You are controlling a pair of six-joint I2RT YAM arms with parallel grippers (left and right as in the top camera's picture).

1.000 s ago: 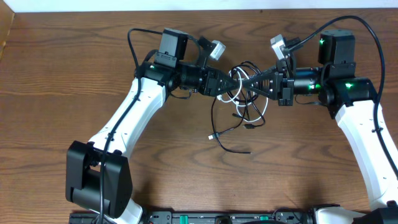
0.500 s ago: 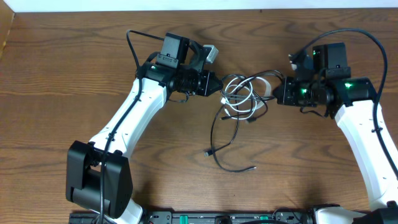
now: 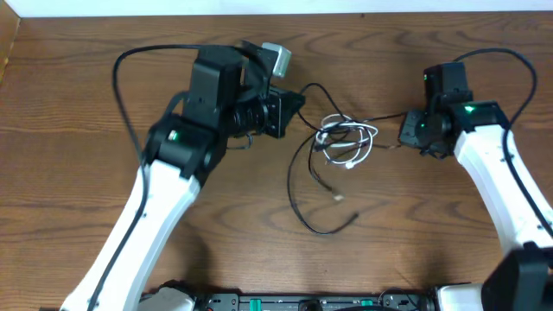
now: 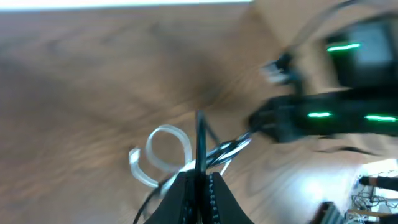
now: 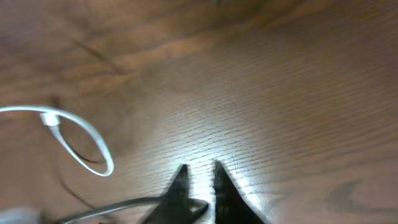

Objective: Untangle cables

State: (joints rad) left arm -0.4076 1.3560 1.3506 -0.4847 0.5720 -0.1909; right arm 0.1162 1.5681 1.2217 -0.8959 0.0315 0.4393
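On the left of the overhead view, the left gripper [image 3: 294, 98] points right across the wooden table [image 3: 69, 130], pinched shut on a strand of the black cable [image 3: 304, 194]. Its wrist view, though blurred, shows the dark cord running straight up from between the closed fingertips.

At centre frame the white cable [image 3: 348, 138] lies in a small flattened knot of overlapping loops, glossy and thin, with the black cable threaded through it. Below the knot, the black cord sweeps down in a long open curve toward lower centre, ending in a small plug. Another black strand runs taut from the knot toward the right.

At the right, the right gripper [image 3: 404, 131] faces left with its fingers starting to open on that taut black strand; its wrist view shows a thin cord meeting the tips.

Judging from this, the arms are in the pulling-apart step, the left gripper holding the black cable as the right one begins to let go, while the white loops remain snagged on it. The next move probably calls for a gentle, steady spread, or regrasping the white cord to slide its loops free.
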